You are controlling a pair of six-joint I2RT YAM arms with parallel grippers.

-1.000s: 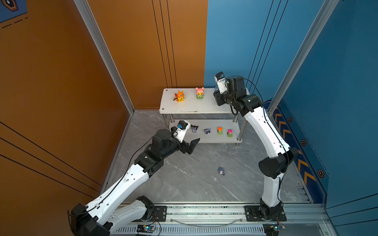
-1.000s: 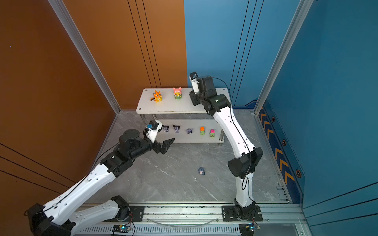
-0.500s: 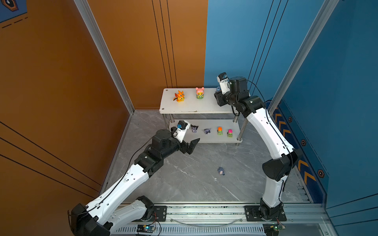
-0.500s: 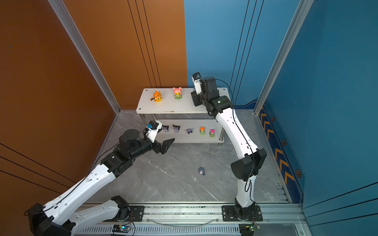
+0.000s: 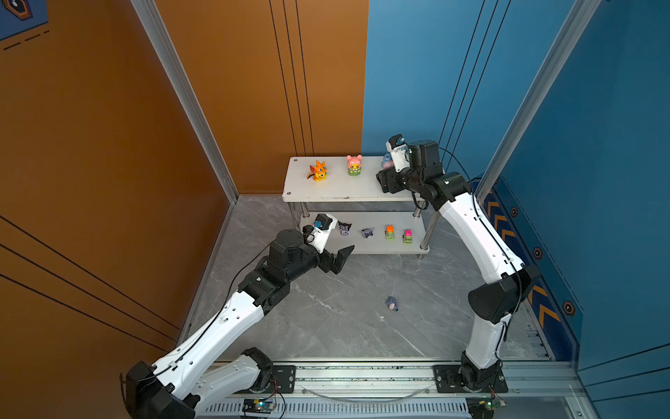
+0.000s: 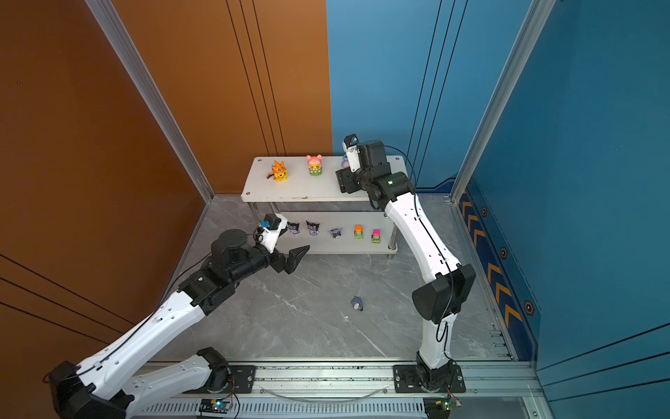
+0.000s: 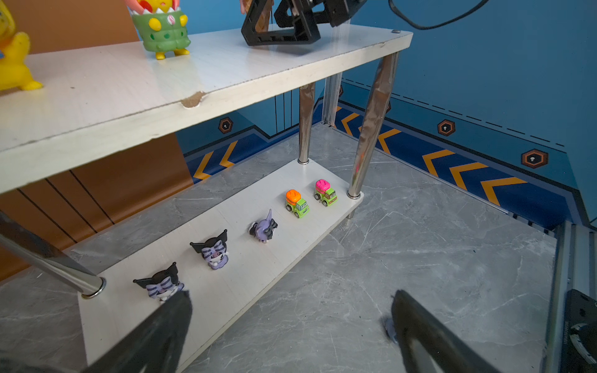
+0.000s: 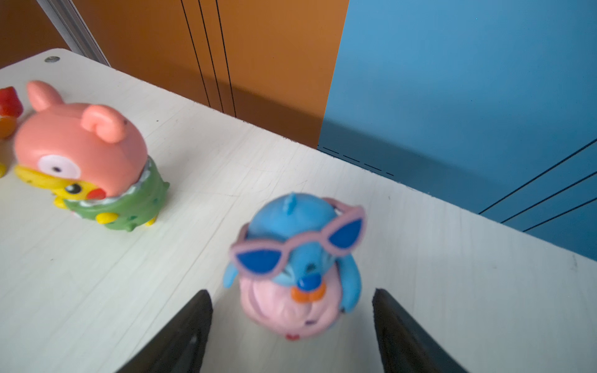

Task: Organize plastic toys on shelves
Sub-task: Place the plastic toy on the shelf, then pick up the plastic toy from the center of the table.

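The shelves (image 5: 337,188) carry an orange dragon (image 5: 318,171), a pink-yellow toy (image 5: 354,165) and a blue toy (image 8: 297,258) on the top board. My right gripper (image 8: 290,294) is open, with the blue toy standing free between its fingers. The lower board (image 7: 252,268) holds black-purple horned toys (image 7: 211,250) and two green cars (image 7: 296,204). A grey donkey (image 5: 392,303) lies on the floor. Before the lower board's left end my left gripper (image 7: 292,294) hovers open and empty.
Chrome legs (image 7: 371,126) stand at the rack's corners. The orange wall (image 5: 217,90) and the blue wall (image 5: 417,72) close in behind the rack. A blue side panel (image 5: 598,181) runs along the right. A metal rail (image 5: 362,377) crosses the front of the grey floor.
My right gripper's jaws have spread apart and let go of the blue toy on the top board. That arm has drawn back slightly. The left arm has not moved.
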